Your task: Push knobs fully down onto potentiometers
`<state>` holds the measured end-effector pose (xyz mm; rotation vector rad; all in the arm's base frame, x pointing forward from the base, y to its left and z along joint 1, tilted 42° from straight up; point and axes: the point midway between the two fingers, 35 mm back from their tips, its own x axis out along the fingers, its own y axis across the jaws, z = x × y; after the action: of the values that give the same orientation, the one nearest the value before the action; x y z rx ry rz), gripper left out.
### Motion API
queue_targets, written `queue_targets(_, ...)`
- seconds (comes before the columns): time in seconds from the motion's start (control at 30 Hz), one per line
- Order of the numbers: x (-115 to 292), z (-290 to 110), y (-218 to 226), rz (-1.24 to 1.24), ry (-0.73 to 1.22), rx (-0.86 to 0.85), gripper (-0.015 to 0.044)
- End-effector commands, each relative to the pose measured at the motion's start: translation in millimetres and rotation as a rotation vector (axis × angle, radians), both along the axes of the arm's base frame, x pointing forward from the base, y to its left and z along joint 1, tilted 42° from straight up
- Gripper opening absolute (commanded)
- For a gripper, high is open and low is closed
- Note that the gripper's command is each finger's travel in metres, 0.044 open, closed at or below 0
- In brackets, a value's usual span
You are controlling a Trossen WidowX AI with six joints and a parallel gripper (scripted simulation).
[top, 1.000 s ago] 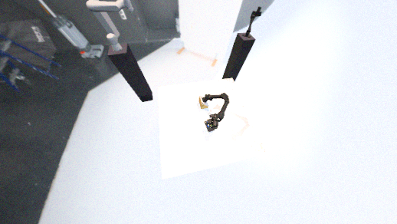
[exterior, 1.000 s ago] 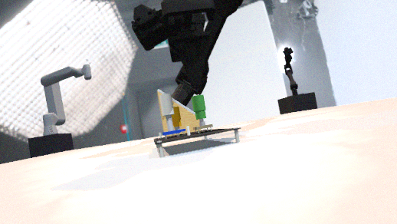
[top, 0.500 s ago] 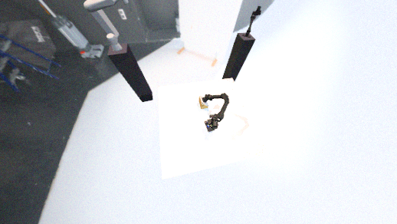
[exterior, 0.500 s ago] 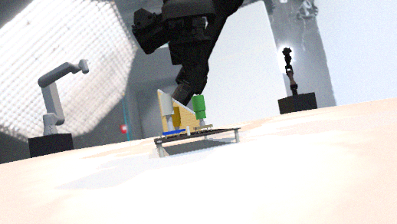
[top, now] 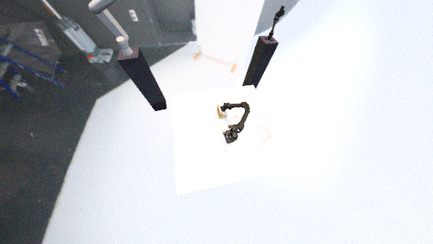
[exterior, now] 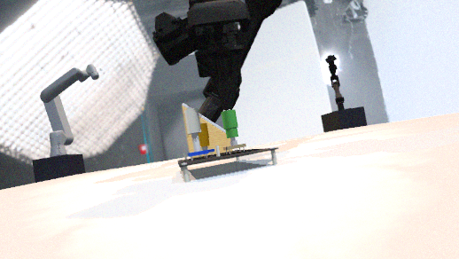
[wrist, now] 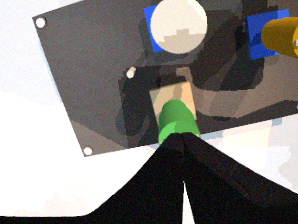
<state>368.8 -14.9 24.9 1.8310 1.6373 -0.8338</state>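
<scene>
The dark circuit board (wrist: 87, 63) (exterior: 248, 153) (top: 220, 113) stands on short legs on the table. A green knob (wrist: 176, 119) (exterior: 229, 123) sits high on its shaft at the board's near edge. A pale grey knob (wrist: 177, 23) (exterior: 191, 121) also stands tall on a blue potentiometer. An orange knob (wrist: 282, 35) (exterior: 204, 135) sits lower. My gripper (wrist: 180, 143) (exterior: 215, 108) (top: 223, 107) is shut with nothing between the fingers. In the wrist view its tips meet right at the green knob's top; I cannot tell whether they touch it.
A tan triangular panel (exterior: 214, 133) stands upright behind the board. Two dark pillars (top: 142, 77) (top: 260, 60) stand beyond the table. A grey robot arm on a black block (exterior: 58, 133) and a black pedestal (exterior: 343, 119) stand far behind.
</scene>
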Motion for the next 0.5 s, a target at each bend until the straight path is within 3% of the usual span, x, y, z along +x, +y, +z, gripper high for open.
queue_targets(0.0,0.3,-1.6,1.2,-0.005,0.004,0.004,0.0000)
queue_targets(0.47,0.3,-1.5,1.1,-0.005,0.004,0.004,0.0000)
